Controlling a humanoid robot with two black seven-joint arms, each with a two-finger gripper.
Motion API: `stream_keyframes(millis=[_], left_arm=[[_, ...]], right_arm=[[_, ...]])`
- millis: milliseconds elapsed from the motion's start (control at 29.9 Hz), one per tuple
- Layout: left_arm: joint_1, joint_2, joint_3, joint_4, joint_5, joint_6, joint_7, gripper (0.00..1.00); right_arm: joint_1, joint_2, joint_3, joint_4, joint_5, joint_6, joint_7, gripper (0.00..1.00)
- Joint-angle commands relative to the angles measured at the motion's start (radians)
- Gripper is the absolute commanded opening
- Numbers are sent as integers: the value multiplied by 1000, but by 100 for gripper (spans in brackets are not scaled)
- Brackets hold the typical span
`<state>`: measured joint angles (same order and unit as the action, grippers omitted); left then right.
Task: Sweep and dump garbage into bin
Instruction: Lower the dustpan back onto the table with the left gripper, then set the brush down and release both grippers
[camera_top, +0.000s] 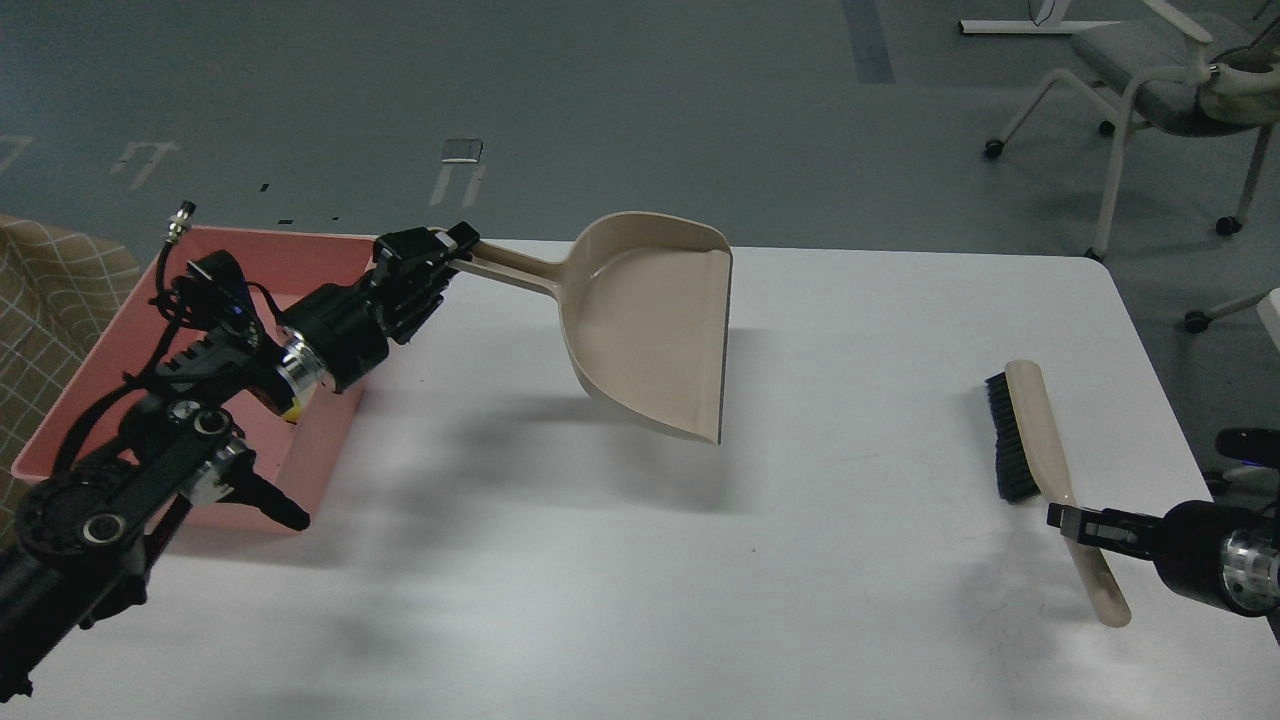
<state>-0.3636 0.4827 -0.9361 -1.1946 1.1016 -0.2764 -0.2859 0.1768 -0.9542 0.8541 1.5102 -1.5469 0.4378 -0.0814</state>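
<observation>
The left gripper (452, 250), clamped on the beige plastic dustpan (650, 320), holds its empty scoop aloft beside the shallow pink plastic tub (90, 370), so dumping looks finished and lowering comes next; the right gripper (1060, 517) is at the beige black-bristled brush (1030, 425).

The left end effector (455, 248) is closed on the handle of a beige dustpan (650, 320), which is held clear of the white tabletop (640, 560) with its empty scoop tilted and its shadow beneath. The pink bin (300, 262) sits at the tabletop's left edge, partly behind the left arm, with a small yellow piece (290, 411) visible inside. The right end effector (1070, 520) is at the handle of the brush (1035, 435) lying on the tabletop; its grip cannot be determined.
</observation>
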Motion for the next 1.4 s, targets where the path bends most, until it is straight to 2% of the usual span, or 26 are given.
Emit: stream_keyframes(millis=[0, 200, 601, 668, 702, 735, 768, 835, 935, 1036, 1169, 1370], left_arm=[[12, -49, 68, 15, 3, 49, 1, 24], [38, -79, 69, 62, 1, 88, -1, 24], [89, -92, 68, 84, -2, 135, -3, 27], [88, -90, 66, 86, -6, 140, 4, 44], [88, -90, 66, 86, -6, 140, 4, 45], [86, -88, 66, 86, -8, 146, 4, 59], [84, -85, 66, 86, -11, 152, 4, 72], [84, -79, 66, 86, -14, 152, 4, 79], [80, -76, 66, 84, -14, 151, 4, 85], [80, -72, 66, 78, -17, 149, 4, 91], [80, -65, 66, 72, -19, 146, 2, 97], [80, -30, 65, 70, -20, 137, 2, 97]], right_arm=[[-2, -24, 0, -1, 1, -1, 11, 3], [-2, -23, 2, 10, 2, 1, 23, 4], [-7, -26, -1, 15, 1, 7, 23, 5], [-8, -26, -6, 15, 1, 9, 22, 6], [-8, -26, -6, 15, 1, 9, 22, 6], [-8, -21, -6, 12, 1, 9, 22, 9], [-8, -15, -4, 10, 1, 7, 22, 17], [-8, -11, -4, 10, 1, 4, 23, 27], [-8, -11, -3, 10, 1, 4, 22, 32], [-8, -12, -1, 8, 2, 4, 22, 40], [-8, -14, 0, 8, 2, 1, 22, 45], [-8, -15, 3, 11, 2, -2, 22, 47]])
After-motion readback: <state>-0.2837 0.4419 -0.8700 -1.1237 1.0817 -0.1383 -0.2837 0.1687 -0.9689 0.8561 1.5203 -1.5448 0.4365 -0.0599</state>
